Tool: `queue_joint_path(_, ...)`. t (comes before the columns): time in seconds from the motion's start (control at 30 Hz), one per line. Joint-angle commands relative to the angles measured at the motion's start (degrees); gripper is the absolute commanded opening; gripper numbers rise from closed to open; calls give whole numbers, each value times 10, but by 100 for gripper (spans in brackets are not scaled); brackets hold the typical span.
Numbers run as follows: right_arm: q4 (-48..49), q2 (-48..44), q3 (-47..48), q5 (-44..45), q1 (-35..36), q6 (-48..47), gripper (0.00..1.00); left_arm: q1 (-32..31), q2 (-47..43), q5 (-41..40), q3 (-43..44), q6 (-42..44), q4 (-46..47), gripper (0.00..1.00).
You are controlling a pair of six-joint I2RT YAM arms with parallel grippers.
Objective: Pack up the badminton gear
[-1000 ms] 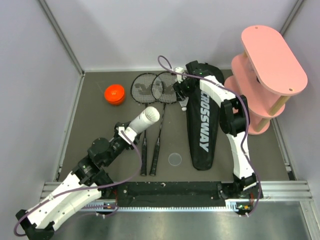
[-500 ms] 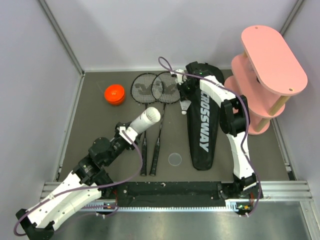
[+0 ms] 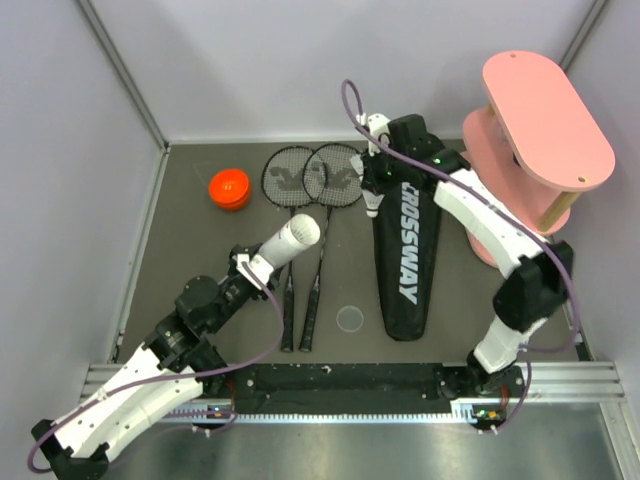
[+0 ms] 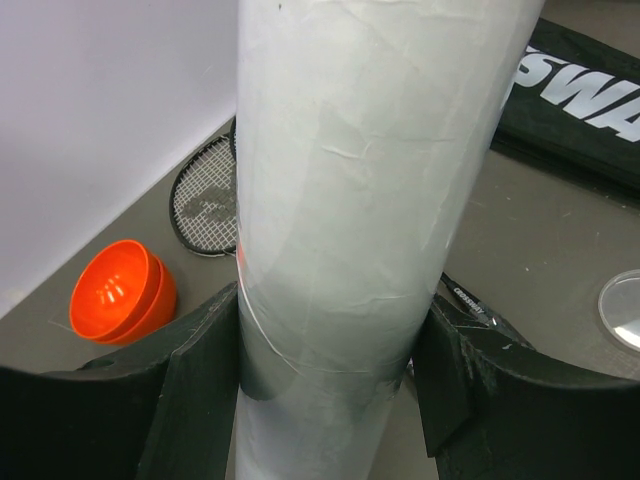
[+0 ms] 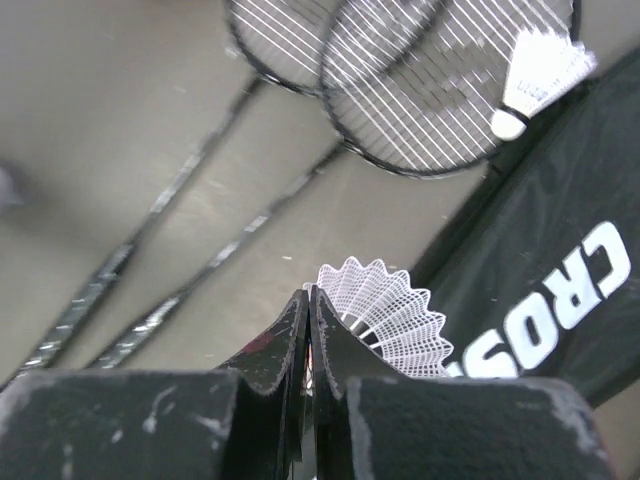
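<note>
My left gripper [image 4: 330, 340] is shut on the long white tube [image 4: 350, 200], which tilts up and to the right [image 3: 287, 240] over the racket handles. My right gripper [image 5: 310, 292] is shut on the skirt rim of a white shuttlecock [image 5: 395, 318], and holds it at the left edge of the black CROSSWAY bag [image 3: 405, 250]. A second shuttlecock [image 5: 540, 80] lies on a racket head. Two black rackets [image 3: 310, 180] lie side by side, heads toward the back. The stacked orange bowls sit at the back left, also in the left wrist view [image 4: 115, 292].
A pink tiered oval shelf [image 3: 545, 120] stands at the back right, close to the right arm's forearm. A small clear disc [image 3: 350, 318] lies on the mat between the racket handles and the bag. Grey walls close in the mat on the left and at the back.
My right gripper has shut on the shuttlecock beside the bag, and the right arm's elbow has swung out to the right. The left arm and the tube have stayed still.
</note>
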Motion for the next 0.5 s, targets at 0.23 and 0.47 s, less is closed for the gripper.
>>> queue_joint_path(0.23,364,-346,-285,-156,48,207,0,-2,41,-62,23,2,31,0)
queue_joint_path(0.47,471,-382,-316,-188,84,255,0,-1,73,-68,29,2,24,0)
